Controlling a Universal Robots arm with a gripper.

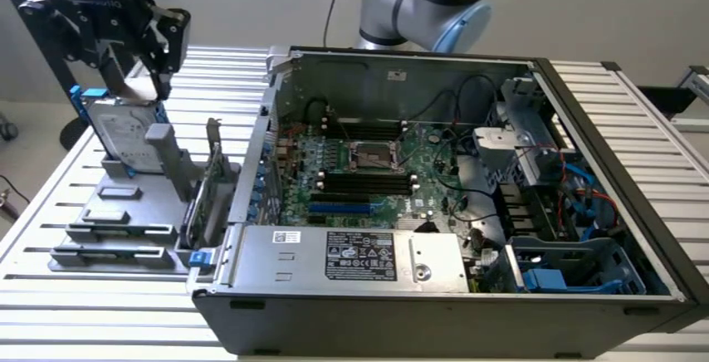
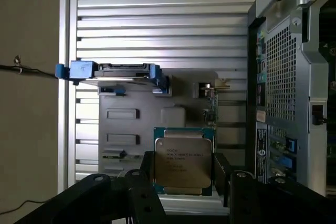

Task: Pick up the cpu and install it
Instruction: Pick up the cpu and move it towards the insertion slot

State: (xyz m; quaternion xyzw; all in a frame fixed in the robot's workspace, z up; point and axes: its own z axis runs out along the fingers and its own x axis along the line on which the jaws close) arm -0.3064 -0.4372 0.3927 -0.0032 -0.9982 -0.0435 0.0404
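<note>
An open computer case [image 1: 388,329] sits on a slatted table [image 1: 637,100] beside a blue-framed hard drive [image 1: 122,138].

1. We see a silver-grey metal top on the cpu [image 2: 182,161], smooth with a soft sheen, edged in green board.
2. The end effector [image 2: 184,177] looks matt black.
3. The bench [image 1: 620,96] is ribbed bare metal with a satin shine.
4. The computer case [image 1: 443,71] is dull grey sheet metal.
5. The hard drive [image 1: 119,134] shows shiny metal in a blue plastic frame.
6. The parts holder [image 1: 111,212] looks like smooth, matt grey plastic.
</note>
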